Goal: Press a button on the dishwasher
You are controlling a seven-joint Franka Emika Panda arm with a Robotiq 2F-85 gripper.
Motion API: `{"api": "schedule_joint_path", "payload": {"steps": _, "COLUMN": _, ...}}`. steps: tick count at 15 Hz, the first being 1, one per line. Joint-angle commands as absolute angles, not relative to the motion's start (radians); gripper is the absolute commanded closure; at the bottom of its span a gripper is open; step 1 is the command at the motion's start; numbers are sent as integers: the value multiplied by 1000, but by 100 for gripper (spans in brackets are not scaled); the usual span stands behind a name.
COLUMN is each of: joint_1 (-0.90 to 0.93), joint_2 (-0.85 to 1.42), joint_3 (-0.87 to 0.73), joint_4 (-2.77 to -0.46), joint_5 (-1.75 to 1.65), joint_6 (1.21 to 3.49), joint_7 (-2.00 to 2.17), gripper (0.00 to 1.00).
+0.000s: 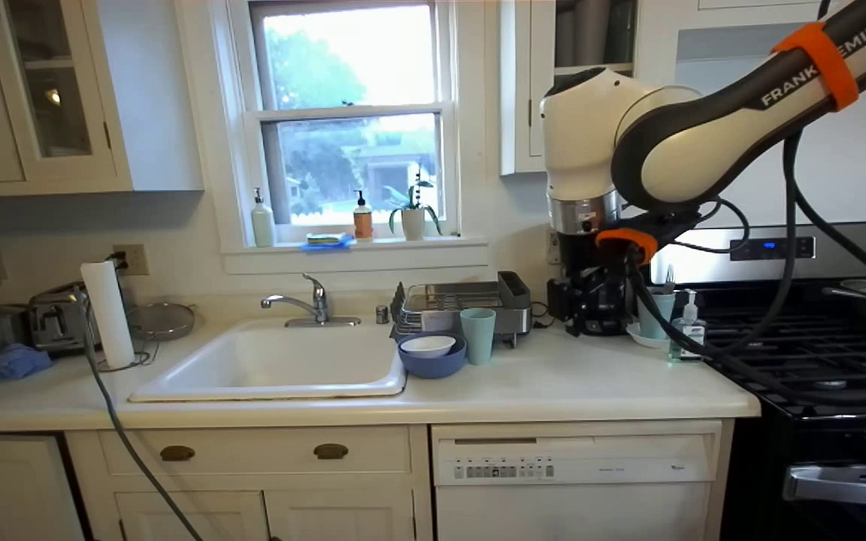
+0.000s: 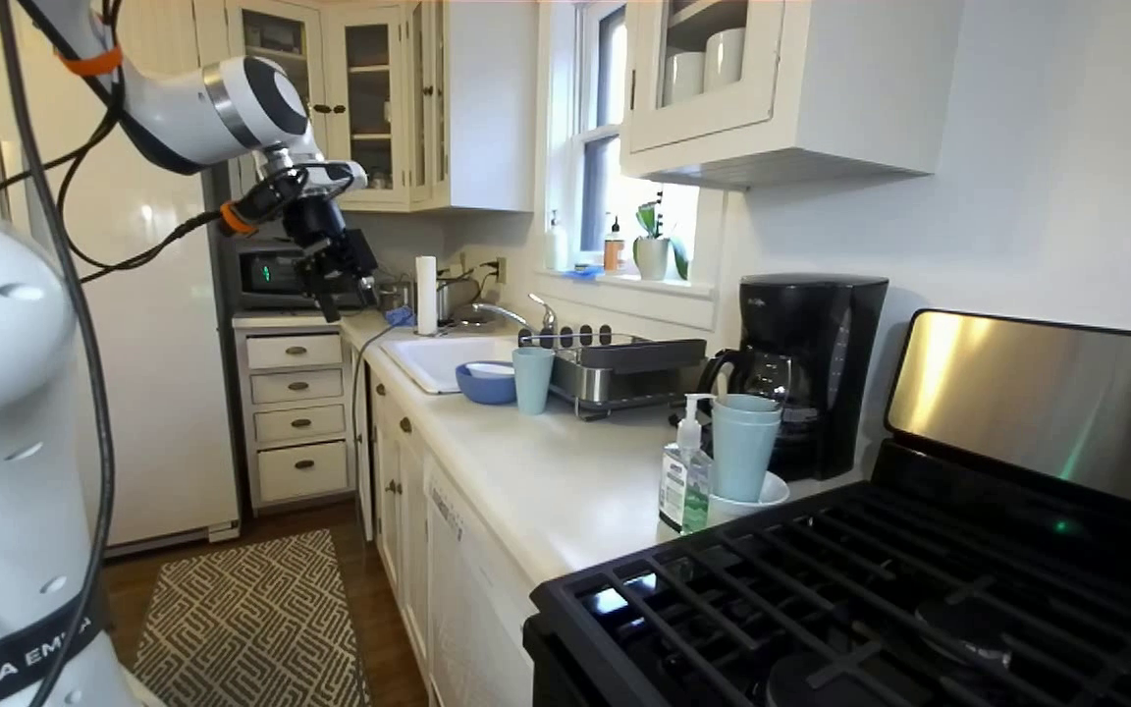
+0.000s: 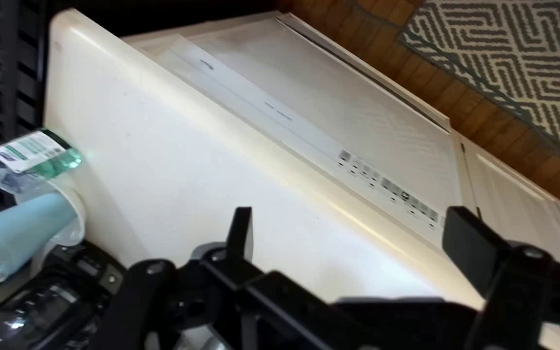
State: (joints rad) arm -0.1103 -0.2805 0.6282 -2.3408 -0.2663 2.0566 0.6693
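The white dishwasher point(image 1: 572, 511) sits under the counter, left of the stove in an exterior view. It shows at a steep angle in an exterior view point(image 2: 482, 609). In the wrist view the dishwasher front point(image 3: 338, 97) runs diagonally. Its control strip with small grey buttons point(image 1: 504, 469) is at the top left of the door; the buttons point(image 3: 392, 189) also show in the wrist view. My gripper point(image 3: 348, 218) is open and empty, its fingers wide apart. In an exterior view the gripper point(image 2: 345, 295) hangs in the air above counter height, apart from the dishwasher.
The counter point(image 1: 576, 391) edge overhangs the dishwasher. A blue bowl point(image 1: 433, 364), a teal cup point(image 1: 478, 338) and a dish rack point(image 1: 452, 300) stand by the sink point(image 1: 267, 391). A soap bottle point(image 2: 683, 481), stacked cups point(image 2: 744, 452) and a coffee maker point(image 2: 811, 373) stand near the black stove point(image 2: 821, 609).
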Motion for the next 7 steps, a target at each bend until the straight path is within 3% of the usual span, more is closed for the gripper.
{"api": "schedule_joint_path", "payload": {"steps": 1, "joint_1": 20, "joint_2": -376, "joint_3": 496, "joint_4": -2381, "joint_5": -246, "joint_6": 1957, "joint_7": 667, "gripper": 0}}
{"api": "schedule_joint_path", "payload": {"steps": 7, "joint_1": 62, "joint_2": -342, "joint_3": 458, "joint_4": -2358, "joint_5": -288, "joint_6": 1953, "joint_7": 687, "gripper": 0}}
